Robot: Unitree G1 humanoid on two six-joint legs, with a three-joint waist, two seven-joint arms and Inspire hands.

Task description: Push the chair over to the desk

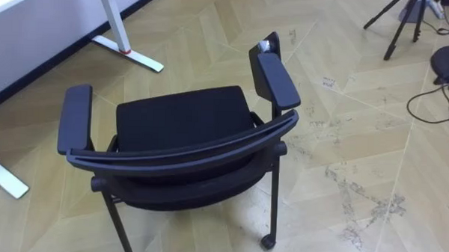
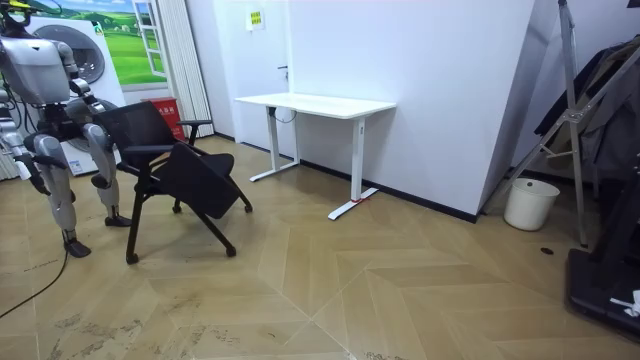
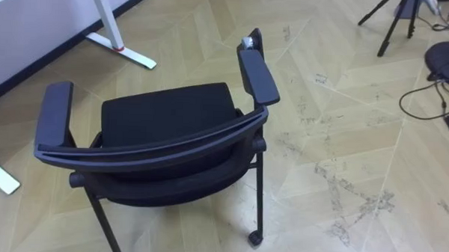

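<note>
Black chair [image 1: 181, 121] stands on the wooden floor [image 1: 344, 130], its curved back nearest the head camera, an armrest at each side; a white desk [image 2: 315, 103] has its foot beyond the seat's front left corner; in the room view the robot stands just behind the chair's back; whether its hands [image 2: 30, 172] are released or clenched, I cannot tell.

The black chair [image 1: 181, 121] is standing on the wooden floor [image 1: 344, 130], its curved backrest [image 1: 186, 151] sitting nearest and its padded seat facing the far left. Armrests are flanking the seat, left armrest [image 1: 75, 117] and right armrest [image 1: 278, 79], and a caster [image 1: 267, 242] is resting near right.
</note>
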